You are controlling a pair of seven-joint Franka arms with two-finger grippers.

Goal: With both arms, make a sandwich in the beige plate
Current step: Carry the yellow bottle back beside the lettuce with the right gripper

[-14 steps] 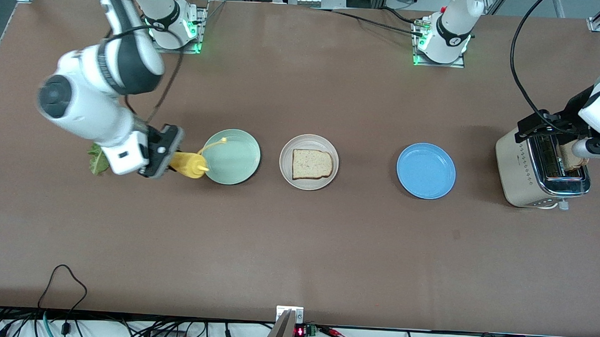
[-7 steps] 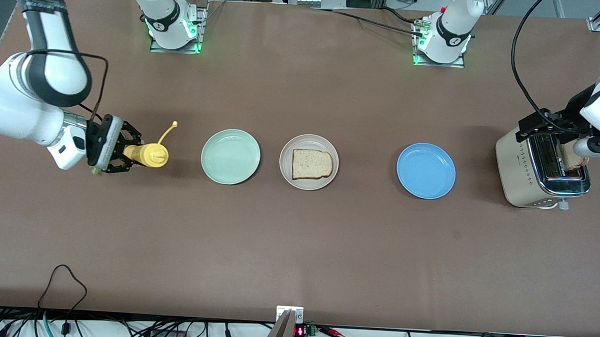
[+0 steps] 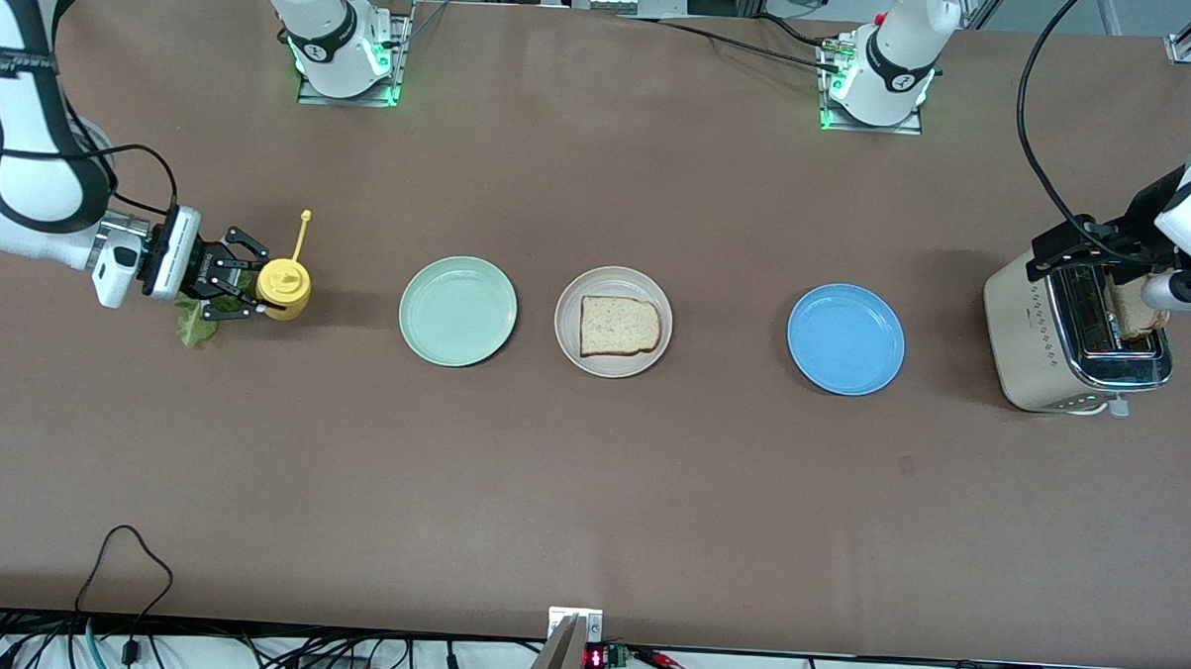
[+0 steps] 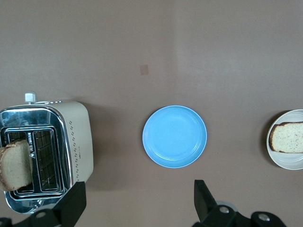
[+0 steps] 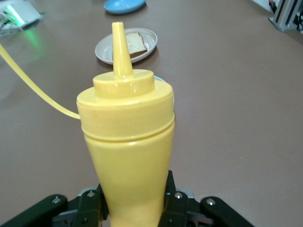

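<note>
While the right gripper (image 3: 260, 298) pinches a yellow squeeze bottle (image 3: 283, 286) near the table's right-arm end and the left gripper (image 4: 137, 208) hangs spread above the toaster (image 3: 1071, 341), the soft, crumbly bread slice (image 3: 619, 326) on the beige plate (image 3: 569, 304) at mid-table likely wants a gentle edge hold.

Even bright overhead light, soft shadows beside plates, frames sharp.

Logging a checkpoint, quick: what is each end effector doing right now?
Left end effector: open, empty, over the table between toaster and blue plate.
Right end effector: shut on the mustard bottle.
</note>
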